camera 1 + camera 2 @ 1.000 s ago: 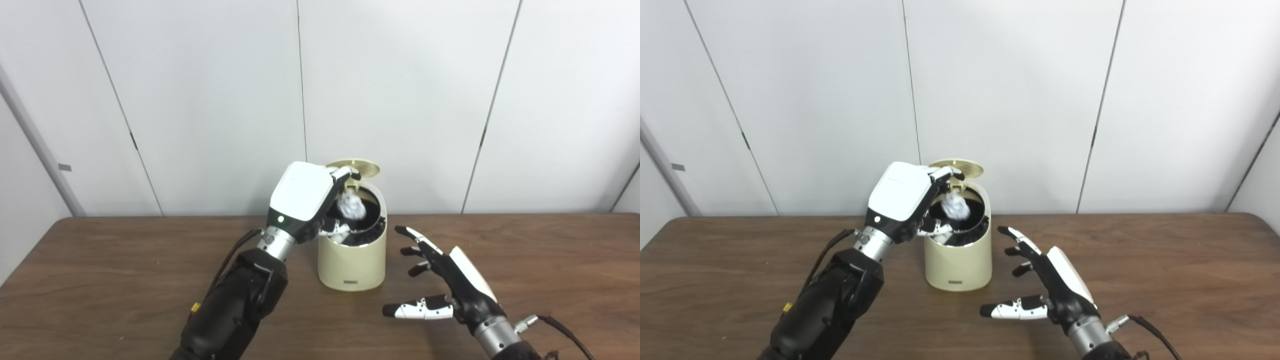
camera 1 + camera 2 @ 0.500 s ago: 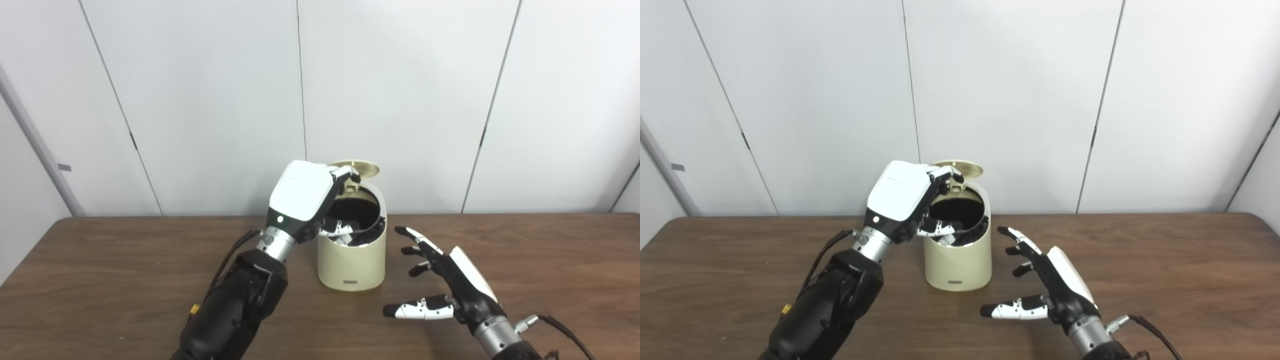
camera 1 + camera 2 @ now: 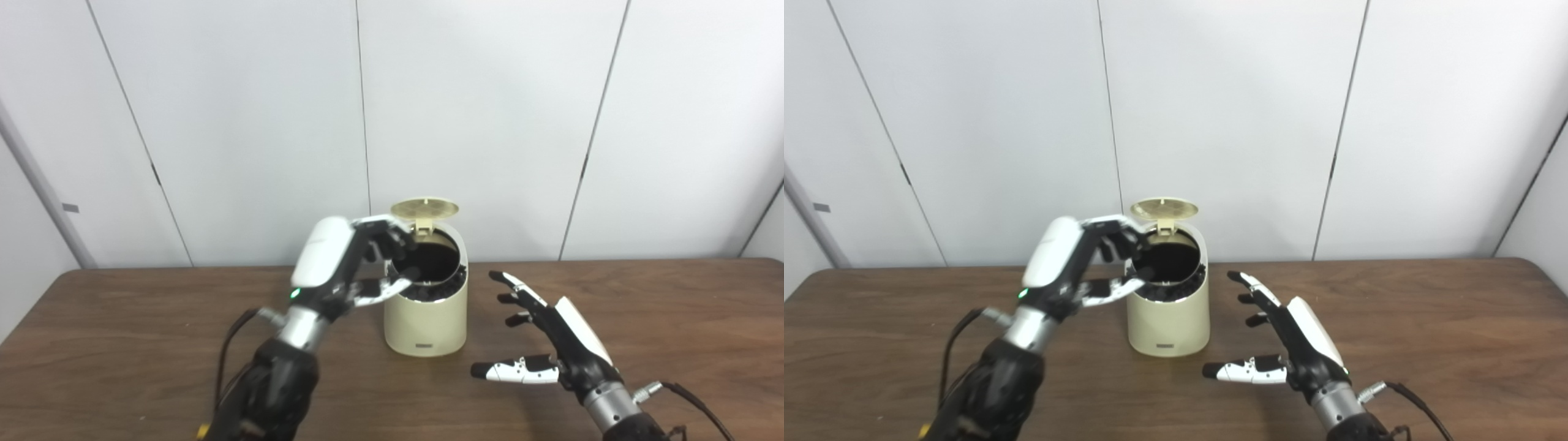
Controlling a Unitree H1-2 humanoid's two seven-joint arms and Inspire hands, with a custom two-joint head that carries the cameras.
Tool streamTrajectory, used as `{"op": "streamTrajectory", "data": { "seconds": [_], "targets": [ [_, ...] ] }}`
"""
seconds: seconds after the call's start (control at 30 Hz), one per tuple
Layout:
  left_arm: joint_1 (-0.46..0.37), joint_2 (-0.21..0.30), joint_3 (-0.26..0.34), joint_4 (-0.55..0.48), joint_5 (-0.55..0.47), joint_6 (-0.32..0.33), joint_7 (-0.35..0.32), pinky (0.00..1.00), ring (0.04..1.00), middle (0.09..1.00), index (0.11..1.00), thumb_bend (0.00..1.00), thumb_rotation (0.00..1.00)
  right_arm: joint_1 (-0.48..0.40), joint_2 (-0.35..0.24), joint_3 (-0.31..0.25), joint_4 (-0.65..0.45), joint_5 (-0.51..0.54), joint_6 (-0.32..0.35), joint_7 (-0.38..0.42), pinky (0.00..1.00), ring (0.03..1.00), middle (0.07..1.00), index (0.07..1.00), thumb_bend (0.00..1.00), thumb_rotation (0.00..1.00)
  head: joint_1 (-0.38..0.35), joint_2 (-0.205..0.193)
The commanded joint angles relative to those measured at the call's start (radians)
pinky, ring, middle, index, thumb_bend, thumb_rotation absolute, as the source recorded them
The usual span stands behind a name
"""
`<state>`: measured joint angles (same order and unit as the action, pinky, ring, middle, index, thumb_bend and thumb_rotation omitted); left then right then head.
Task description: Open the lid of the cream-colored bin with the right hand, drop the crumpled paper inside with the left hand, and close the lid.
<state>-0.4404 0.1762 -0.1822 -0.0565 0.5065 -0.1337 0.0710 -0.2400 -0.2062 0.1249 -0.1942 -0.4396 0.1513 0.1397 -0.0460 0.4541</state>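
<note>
Standing near the middle of the brown wooden table [image 3: 122, 343], close to its far edge, the cream-colored bin [image 3: 425, 321] has its round lid [image 3: 425, 208] tipped up on the hinge at the back, so the dark mouth lies open. No crumpled paper shows in either view; the inside of the bin is too dark to tell what it holds. The left hand [image 3: 343, 263] hangs just left of the rim, its fingers [image 3: 383, 236] spread and empty, the tips reaching over the bin's left edge. The right hand [image 3: 551, 334] hovers low over the table to the right of the bin, apart from it, its fingers splayed wide and holding nothing. Pale wall panels [image 3: 245, 122] stand behind.
</note>
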Motion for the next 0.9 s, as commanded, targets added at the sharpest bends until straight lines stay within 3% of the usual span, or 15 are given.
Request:
{"op": "streamTrajectory", "data": {
  "seconds": [0.0,0.03,0.1,0.2,0.33,0.47,0.87],
  "targets": [
    [-0.009,0.007,0.034,-0.06,-0.065,-0.022,-0.005,0.41,0.55,0.609,0.501,0.51,0.05,-0.052,-0.005,-0.012,-0.013,0.014,-0.039,-0.02,0.7,0.86,0.941,0.906,0.76,0.28,0.0,0.001],
    [0.01,0.005,0.053,-0.07,-0.096,-0.037,-0.003,0.43,0.567,0.633,0.5,0.51,0.06,-0.054,-0.006,-0.012,-0.014,0.015,-0.039,-0.019,0.7,0.863,0.943,0.906,0.75,0.28,0.003,0.0],
    [0.04,0.001,0.081,-0.079,-0.142,-0.069,0.007,0.44,0.592,0.67,0.665,0.64,0.09,-0.056,-0.01,-0.012,-0.015,0.013,-0.039,-0.019,0.71,0.863,0.941,0.907,0.75,0.28,0.005,0.001],
    [0.084,-0.004,0.118,-0.104,-0.221,-0.078,-0.006,0.46,0.614,0.685,0.725,0.65,0.08,-0.058,-0.012,-0.016,-0.009,0.018,-0.051,-0.025,0.71,0.865,0.938,0.905,0.75,0.28,0.011,0.0],
    [0.148,-0.003,0.159,-0.134,-0.325,-0.065,-0.031,0.5,0.637,0.692,0.747,0.65,0.09,-0.067,-0.009,-0.024,0.001,0.028,-0.067,-0.037,0.72,0.862,0.934,0.907,0.77,0.29,0.011,0.0],
    [0.21,-0.006,0.186,-0.137,-0.356,-0.063,-0.037,0.53,0.641,0.713,0.773,0.64,0.09,-0.098,-0.007,-0.027,0.011,0.037,-0.066,-0.031,0.75,0.866,0.936,0.915,0.78,0.31,0.01,0.0],
    [0.346,-0.014,0.197,-0.073,-0.343,-0.107,-0.033,0.54,0.656,0.718,0.774,0.64,0.06,-0.276,-0.028,-0.013,0.062,0.02,-0.06,-0.015,0.76,0.874,0.928,0.918,0.79,0.31,0.005,-0.005]
  ]
}}
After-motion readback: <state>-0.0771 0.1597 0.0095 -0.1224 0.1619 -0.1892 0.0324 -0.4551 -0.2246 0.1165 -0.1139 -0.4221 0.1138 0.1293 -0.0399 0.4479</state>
